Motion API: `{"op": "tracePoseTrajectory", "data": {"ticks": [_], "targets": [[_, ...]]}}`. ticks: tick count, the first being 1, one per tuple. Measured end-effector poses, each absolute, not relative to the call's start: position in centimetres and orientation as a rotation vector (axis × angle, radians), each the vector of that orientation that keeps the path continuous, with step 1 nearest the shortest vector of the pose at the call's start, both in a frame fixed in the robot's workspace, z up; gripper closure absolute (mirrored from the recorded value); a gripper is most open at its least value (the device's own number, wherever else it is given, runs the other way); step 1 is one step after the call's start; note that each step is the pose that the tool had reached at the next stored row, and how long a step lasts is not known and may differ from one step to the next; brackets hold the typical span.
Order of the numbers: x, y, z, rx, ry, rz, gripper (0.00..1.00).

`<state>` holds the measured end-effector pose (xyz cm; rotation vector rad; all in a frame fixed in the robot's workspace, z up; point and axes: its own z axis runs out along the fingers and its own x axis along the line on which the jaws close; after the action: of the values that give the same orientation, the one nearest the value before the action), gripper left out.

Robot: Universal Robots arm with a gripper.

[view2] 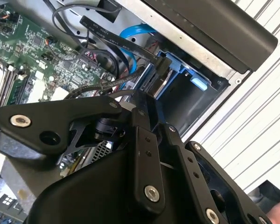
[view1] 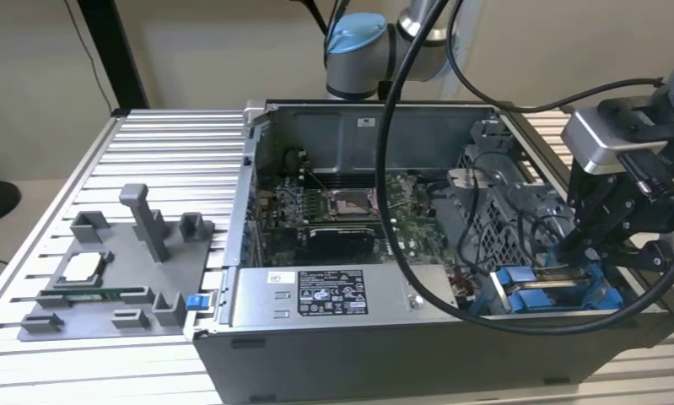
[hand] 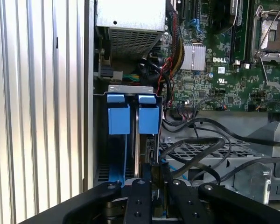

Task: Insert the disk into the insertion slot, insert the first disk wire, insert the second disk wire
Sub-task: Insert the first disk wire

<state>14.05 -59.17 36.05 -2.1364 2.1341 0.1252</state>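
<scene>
While the arm hangs over the corner of the open PC case (view1: 370, 354) on the exterior view's right, the gripper (hand: 152, 182) sits right down at the mouth of the insertion slot (hand: 130, 88). Honestly I can't tell if it's clamped on anything or let go, the black linkage hides that bit. The disk (hand: 147, 149) looks to be down in the slot already, standing on edge behind the blue tabs (hand: 148, 117), so I'd say step one is done and we're into the wire part. In the second wrist view a black connector (view2: 161, 65) on a flat black cable (view2: 113, 39) sits at the disk's edge, just beyond the gripper, with a blue cable (view2: 130, 35) looping close by. Whether that plug is fully home I can't say; my guess is it's the first of the two wires. Any plugging left calls for a square line-up with the disk's port and a straight push, keeping the loose black cables (hand: 196, 154) beside the bay from snagging.
</scene>
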Motion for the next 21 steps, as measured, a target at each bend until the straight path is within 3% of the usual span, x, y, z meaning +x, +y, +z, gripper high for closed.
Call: {"op": "tracePoseTrajectory", "data": {"ticks": [21], "targets": [[14.8, -59.2, 34.6, -2.132, 2.128, 0.113, 1.00]]}}
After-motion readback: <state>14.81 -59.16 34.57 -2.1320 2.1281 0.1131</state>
